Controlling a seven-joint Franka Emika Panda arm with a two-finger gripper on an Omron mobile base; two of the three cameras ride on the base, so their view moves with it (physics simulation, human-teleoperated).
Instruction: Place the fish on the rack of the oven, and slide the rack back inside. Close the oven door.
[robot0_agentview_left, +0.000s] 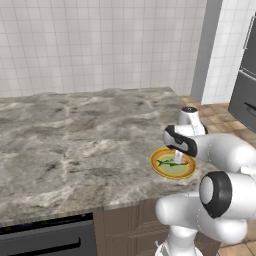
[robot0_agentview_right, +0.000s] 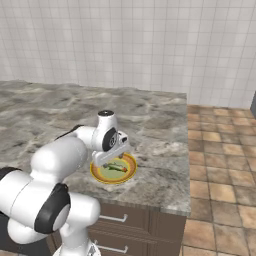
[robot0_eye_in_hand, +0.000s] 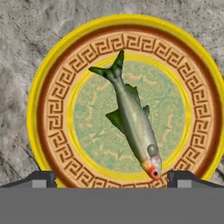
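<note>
1. The gripper hangs just above the plate, its fingers spread wide with nothing between them.
2. The fish lies diagonally across the plate's green centre, head toward the fingers, tail away.
3. To grasp well, I judge the hand should roll so the fingers straddle the body's thick middle, then descend straight.
4. The plate sits near the counter front edge; avoid nudging it.

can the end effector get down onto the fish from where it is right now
Probably yes. The end effector hangs right above the plate with its jaws spread wide, and the fish lies bare in the plate's middle between the two fingertips. Nothing stands on the counter near it to block the descent.
</note>
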